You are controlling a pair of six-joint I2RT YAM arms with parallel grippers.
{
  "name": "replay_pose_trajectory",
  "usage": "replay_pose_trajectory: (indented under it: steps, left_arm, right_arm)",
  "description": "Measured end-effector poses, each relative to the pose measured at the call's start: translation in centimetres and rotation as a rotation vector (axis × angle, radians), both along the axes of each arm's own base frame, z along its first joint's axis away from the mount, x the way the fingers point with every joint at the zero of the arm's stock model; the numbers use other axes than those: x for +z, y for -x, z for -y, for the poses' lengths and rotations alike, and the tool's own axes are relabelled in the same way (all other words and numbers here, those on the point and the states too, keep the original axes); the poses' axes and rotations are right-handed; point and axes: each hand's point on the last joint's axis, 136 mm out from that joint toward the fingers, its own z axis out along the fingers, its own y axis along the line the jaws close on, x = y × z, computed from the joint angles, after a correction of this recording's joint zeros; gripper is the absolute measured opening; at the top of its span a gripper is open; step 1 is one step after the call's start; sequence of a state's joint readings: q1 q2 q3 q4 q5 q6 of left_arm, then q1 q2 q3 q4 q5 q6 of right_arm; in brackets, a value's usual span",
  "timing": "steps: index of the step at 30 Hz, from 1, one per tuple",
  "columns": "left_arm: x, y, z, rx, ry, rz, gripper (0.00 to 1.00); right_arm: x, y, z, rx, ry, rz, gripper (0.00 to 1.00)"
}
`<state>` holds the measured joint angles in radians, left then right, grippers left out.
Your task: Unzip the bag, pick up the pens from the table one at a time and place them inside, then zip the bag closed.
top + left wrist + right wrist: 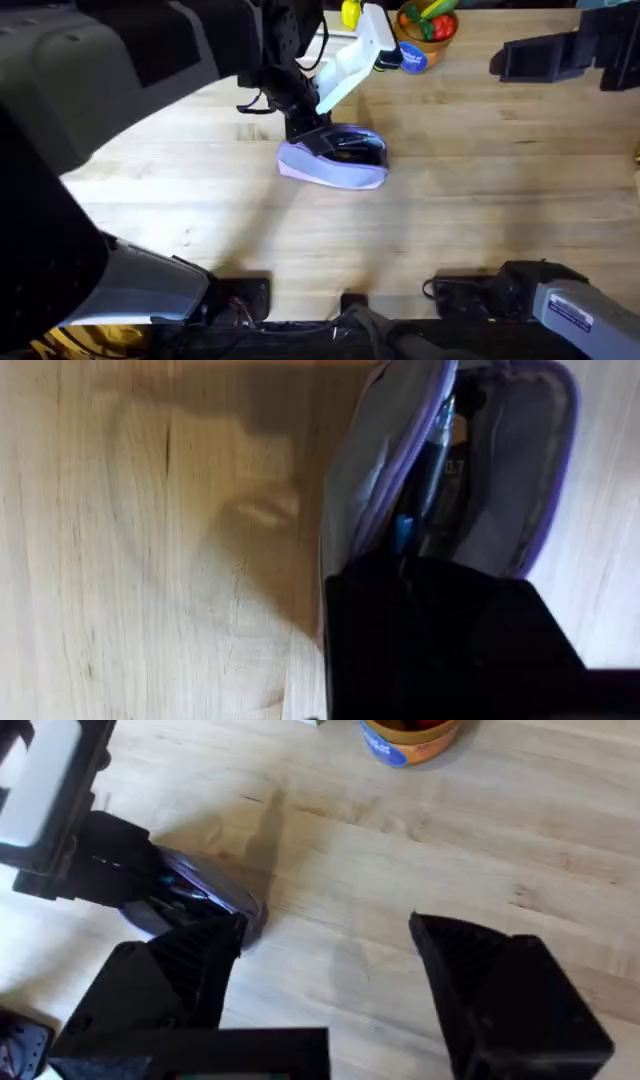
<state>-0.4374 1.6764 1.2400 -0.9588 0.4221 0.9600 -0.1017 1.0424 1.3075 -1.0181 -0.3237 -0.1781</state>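
Observation:
The lavender bag lies unzipped on the table, a little behind its middle. Dark pens with a blue accent lie inside it. My left gripper comes down onto the bag's left end and covers that end. In the left wrist view the bag gapes open, the pens rest in it, and the black gripper hides its near end. My right gripper is open and holds nothing. It stays raised at the back right, well to the right of the bag.
An orange tub of colourful toy food stands at the back, right of the left arm's white link; it also shows in the right wrist view. My right gripper hangs raised at the back right. Bare wood stretches right of the bag.

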Motion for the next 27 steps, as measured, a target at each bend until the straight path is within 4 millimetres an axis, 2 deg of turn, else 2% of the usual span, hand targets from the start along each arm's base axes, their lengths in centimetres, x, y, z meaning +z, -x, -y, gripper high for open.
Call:
replay_pose_trajectory:
  steps: [8, 12, 14, 16, 18, 20, 27]
  left_arm:
    - [-0.11, 0.78, -0.32, -0.054, -0.011, -0.009, 0.043]
    - [-0.12, 0.74, -0.33, -0.068, -0.011, 0.000, 0.140]
    - [-0.13, 0.75, -0.36, -0.073, -0.012, 0.002, 0.387]
    - [-0.13, 0.73, -0.36, -0.073, -0.012, 0.003, 0.718]
    - [-0.12, 0.82, -0.33, -0.073, -0.010, -0.001, 0.957]
    - [-0.12, 0.83, -0.34, -0.074, -0.011, -0.002, 0.990]
    - [-0.11, 0.84, -0.35, -0.073, -0.011, -0.002, 0.993]
  right_arm:
    - [0.13, -0.15, 0.02, -0.002, -0.001, 0.008, 0.992]
    - [0.15, -0.17, 0.02, -0.003, -0.002, 0.008, 0.992]
    - [0.16, -0.18, 0.02, -0.005, -0.004, 0.008, 0.992]
    - [0.19, -0.21, 0.02, -0.005, -0.003, 0.010, 0.992]
    - [0.19, -0.21, 0.02, -0.005, -0.003, 0.010, 0.992]
    - [0.19, -0.21, 0.02, -0.005, -0.003, 0.010, 0.992]
    - [0.20, -0.22, 0.02, -0.005, -0.004, 0.011, 0.992]
